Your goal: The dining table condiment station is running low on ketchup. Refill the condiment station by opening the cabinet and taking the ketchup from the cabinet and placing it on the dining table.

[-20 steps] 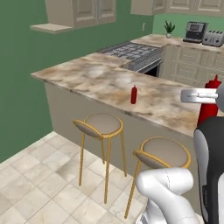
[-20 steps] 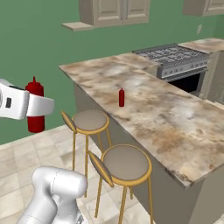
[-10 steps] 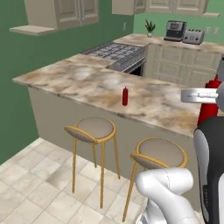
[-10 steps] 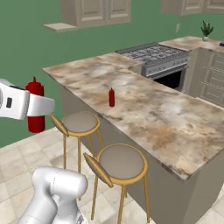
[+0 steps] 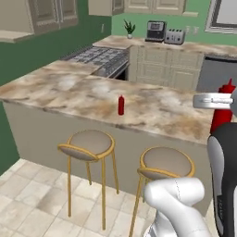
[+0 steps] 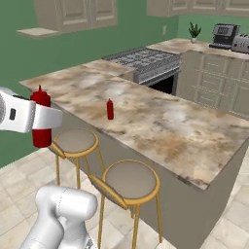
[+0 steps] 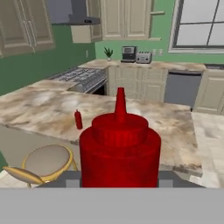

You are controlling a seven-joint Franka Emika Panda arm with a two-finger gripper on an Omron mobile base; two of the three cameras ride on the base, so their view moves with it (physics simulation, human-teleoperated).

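My gripper [image 5: 221,102] is shut on the ketchup [image 5: 219,121], a red squeeze bottle held upright in the air on the stool side of the dining table [image 5: 152,111]. From the other side the ketchup [image 6: 41,137] shows above and below the white hand, with the gripper [image 6: 43,118] around its middle. The hand view has the ketchup [image 7: 120,151] close up, nozzle pointing up. A second small red bottle [image 5: 121,105] [image 6: 110,109] [image 7: 78,119] stands on the dining table [image 6: 160,121] near its front edge. Beige upper cabinet doors [image 6: 73,12] on the green wall look closed.
Two round stools [image 5: 88,143] [image 5: 166,163] stand against the table's front. Behind the table are a stove [image 5: 99,55], lower cabinets [image 5: 166,69], a coffee machine [image 5: 156,31], a toaster [image 5: 174,36] and a plant [image 5: 129,28].
Both base views have swung, so the camera moved: table and stools sit further left, and the far counter has come into view. The ketchup stays held in the gripper.
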